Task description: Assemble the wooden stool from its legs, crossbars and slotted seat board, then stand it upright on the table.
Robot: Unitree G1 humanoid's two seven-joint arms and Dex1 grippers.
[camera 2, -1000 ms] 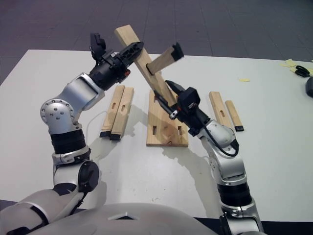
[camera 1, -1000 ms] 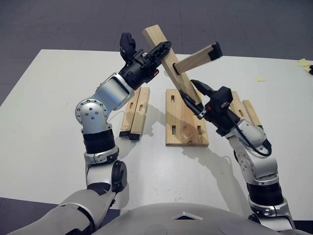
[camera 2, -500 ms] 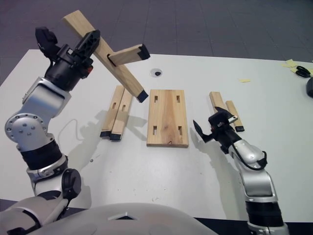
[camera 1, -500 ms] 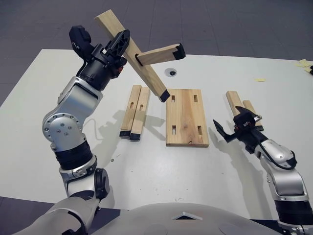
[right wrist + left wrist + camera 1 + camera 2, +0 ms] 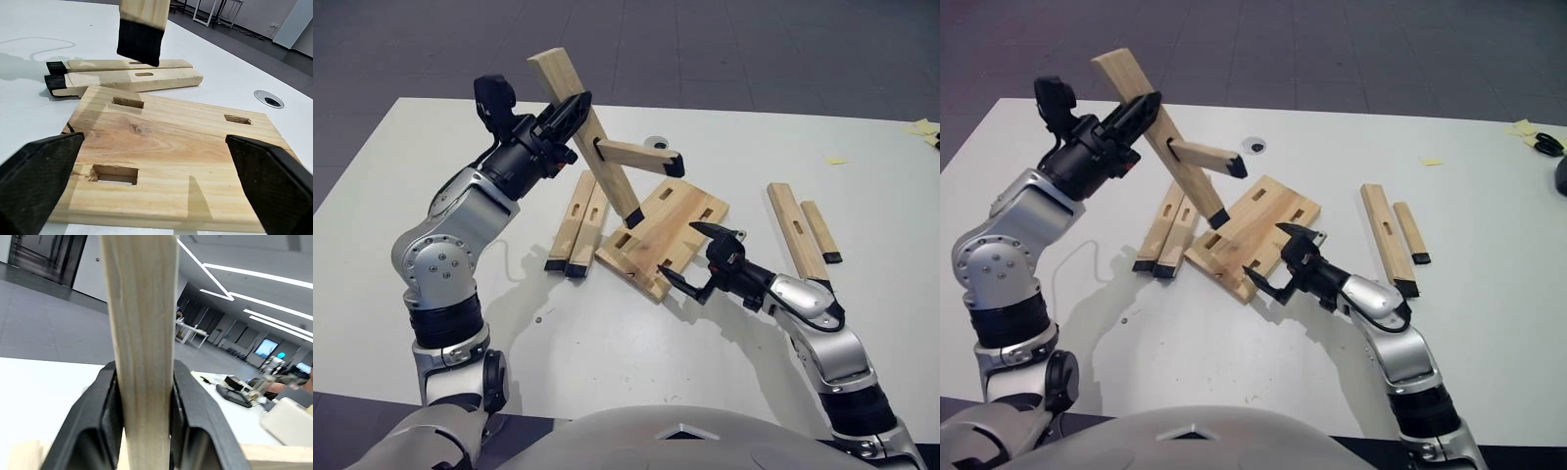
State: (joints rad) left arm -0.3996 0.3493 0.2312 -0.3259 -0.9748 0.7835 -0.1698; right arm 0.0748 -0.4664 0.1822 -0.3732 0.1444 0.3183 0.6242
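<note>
Seat board (image 5: 661, 238) lies askew on the counter (image 5: 431, 157), its near edge between the spread-open right fingers (image 5: 34, 171). Above the board, left fingers (image 5: 88, 421) clench a leg (image 5: 582, 127) carrying a crossbar (image 5: 636, 157).

The white counter (image 5: 382, 166) carries the slotted seat board (image 5: 671, 237), lying askew. Two legs (image 5: 576, 225) lie just beside it. Two other pieces (image 5: 793, 230) lie farther right.

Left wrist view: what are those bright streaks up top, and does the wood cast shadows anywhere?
Left wrist view: they are long ceiling light strips in the room behind the gripped leg. Left eye view: a soft shadow lies on the table along the seat board's near edge.
</note>
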